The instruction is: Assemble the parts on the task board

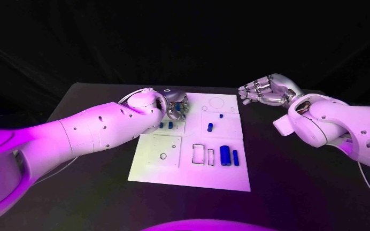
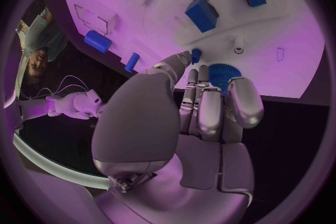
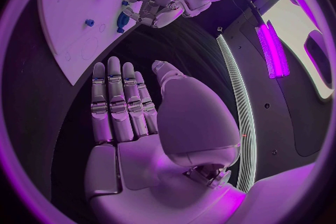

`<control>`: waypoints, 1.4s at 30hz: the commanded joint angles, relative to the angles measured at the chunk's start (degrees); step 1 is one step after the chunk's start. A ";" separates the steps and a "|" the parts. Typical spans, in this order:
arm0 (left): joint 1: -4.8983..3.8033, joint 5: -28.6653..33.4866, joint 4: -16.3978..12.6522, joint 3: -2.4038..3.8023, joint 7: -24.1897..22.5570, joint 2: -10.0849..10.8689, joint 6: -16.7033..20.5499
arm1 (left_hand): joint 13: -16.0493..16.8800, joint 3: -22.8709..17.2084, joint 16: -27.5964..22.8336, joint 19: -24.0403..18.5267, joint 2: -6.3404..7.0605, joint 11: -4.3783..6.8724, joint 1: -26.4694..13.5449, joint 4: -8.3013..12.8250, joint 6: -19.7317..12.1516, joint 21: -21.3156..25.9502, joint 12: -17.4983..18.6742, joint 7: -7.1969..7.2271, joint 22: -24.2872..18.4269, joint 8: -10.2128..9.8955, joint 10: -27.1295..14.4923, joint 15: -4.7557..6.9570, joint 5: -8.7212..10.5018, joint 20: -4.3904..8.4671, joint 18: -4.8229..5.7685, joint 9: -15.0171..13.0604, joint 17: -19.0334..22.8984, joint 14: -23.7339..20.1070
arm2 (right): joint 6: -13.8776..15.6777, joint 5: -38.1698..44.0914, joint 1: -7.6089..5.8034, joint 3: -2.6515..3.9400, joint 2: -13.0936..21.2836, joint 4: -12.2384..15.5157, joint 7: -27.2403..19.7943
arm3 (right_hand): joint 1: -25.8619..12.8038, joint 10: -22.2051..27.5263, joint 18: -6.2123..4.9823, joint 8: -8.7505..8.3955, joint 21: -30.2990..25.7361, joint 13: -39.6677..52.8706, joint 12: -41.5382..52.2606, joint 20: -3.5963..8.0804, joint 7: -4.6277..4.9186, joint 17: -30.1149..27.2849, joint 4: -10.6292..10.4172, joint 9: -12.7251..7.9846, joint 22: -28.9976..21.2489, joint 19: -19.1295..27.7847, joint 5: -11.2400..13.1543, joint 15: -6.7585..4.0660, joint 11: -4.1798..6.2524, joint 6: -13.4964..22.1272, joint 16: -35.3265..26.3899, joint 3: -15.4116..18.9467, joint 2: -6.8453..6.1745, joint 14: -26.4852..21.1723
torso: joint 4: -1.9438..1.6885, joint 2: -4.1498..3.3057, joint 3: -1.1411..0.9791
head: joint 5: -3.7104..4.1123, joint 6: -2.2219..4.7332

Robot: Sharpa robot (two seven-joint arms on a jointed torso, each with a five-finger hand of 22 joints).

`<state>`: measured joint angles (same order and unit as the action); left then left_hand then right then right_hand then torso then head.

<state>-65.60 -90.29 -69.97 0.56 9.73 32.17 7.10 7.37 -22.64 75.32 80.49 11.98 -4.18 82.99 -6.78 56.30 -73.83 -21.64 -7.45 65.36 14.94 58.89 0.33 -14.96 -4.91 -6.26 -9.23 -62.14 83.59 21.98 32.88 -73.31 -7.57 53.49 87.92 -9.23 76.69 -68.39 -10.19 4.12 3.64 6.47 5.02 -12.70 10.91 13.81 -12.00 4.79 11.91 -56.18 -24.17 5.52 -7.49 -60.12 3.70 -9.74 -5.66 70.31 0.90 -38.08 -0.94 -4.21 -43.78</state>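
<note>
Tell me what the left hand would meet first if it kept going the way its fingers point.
Probably the blue gear just ahead of the left hand's fingertips, at the far edge of the task board. A small blue peg stands beside it. Depth is unclear, so contact may already exist.

Two smooth white arms, rounded shells, left hand (image 1: pixel 171 104) and right hand (image 1: pixel 262 93) with silver segmented fingers (image 3: pixel 112 103)

Blue parts (image 1: pixel 225 155) (scattered) on white task board (image 1: pixel 231 177)
</note>
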 commanded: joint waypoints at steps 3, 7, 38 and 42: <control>0.01 0.54 0.40 -0.05 -0.97 -0.32 -0.88 | -0.19 -0.66 0.36 0.45 -0.65 0.06 0.09 0.12 0.52 -0.29 0.33 -0.02 0.23 -0.28 0.64 0.17 0.04 0.06 1.14 0.15 0.16 0.84 | -0.07 0.48 0.03 0.01 -0.05 0.08 -0.58 | 0.41 0.44 -0.47 -0.03 0.27 -0.07 0.20 -0.14 0.06 -0.08 0.12 -0.09 -0.06 0.40 -0.35 -0.04 0.00 0.24 -0.02 -0.08 -0.19 -0.34 | -0.04 0.05 -0.01 | 0.04 -0.07; 0.02 0.56 0.83 -0.09 -0.85 -0.47 -1.13 | -0.34 -1.06 0.38 0.43 -0.80 0.08 0.30 0.37 0.75 -0.38 0.57 0.01 0.33 -0.42 0.87 0.22 0.05 0.12 1.15 0.23 0.28 0.83 | -0.07 0.48 0.03 0.01 -0.05 0.08 -0.57 | 0.41 0.44 -0.47 -0.03 0.27 -0.07 0.20 -0.14 0.06 -0.08 0.12 -0.09 -0.06 0.40 -0.35 -0.04 0.00 0.24 -0.02 -0.08 -0.19 -0.34 | -0.07 0.02 0.00 | 0.05 -0.04; 0.55 1.10 2.16 -0.30 -1.33 -1.24 -3.61 | -0.66 -4.38 0.76 0.74 -2.07 0.85 0.95 3.12 3.96 -1.89 1.93 0.25 2.26 -1.68 5.60 0.88 0.19 0.60 1.47 0.72 1.16 0.78 | -0.18 0.48 0.03 0.01 -0.11 0.11 -0.58 | 0.36 0.42 -0.48 -0.01 0.28 -0.07 0.23 -0.14 0.06 -0.11 0.09 -0.08 -0.13 0.38 -0.36 -0.04 0.00 0.21 0.00 -0.10 -0.13 -0.32 | -0.02 0.03 -0.05 | 0.13 -0.31; 0.55 1.10 2.34 -0.30 -1.33 -1.18 -3.59 | -0.63 -5.38 0.83 0.81 -2.16 0.84 1.22 3.87 4.28 -2.15 2.40 0.14 2.62 -2.11 6.34 0.89 0.15 0.55 1.54 0.84 1.27 0.76 | -0.16 0.48 0.02 0.01 -0.10 0.12 -0.58 | 0.36 0.42 -0.48 -0.01 0.28 -0.07 0.23 -0.14 0.06 -0.11 0.09 -0.08 -0.13 0.38 -0.36 -0.04 0.00 0.21 0.00 -0.10 -0.13 -0.32 | -0.03 0.06 -0.04 | 0.16 -0.34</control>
<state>-65.20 -89.41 -67.82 0.36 8.62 31.02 5.06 6.65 -27.81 75.77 80.89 10.15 -3.29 83.91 -2.87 60.19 -75.83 -19.45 -7.25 67.96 13.21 64.99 0.73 -14.92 -4.50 -5.61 -8.45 -60.93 83.99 21.98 32.92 -73.30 -7.58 53.41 87.95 -9.27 76.69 -68.39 -10.19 4.12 3.64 6.49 5.01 -12.70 10.91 13.74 -12.00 4.79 11.84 -56.18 -24.17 5.52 -7.49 -60.12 3.70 -9.74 -5.67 70.31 0.87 -38.02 -0.98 -4.06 -44.09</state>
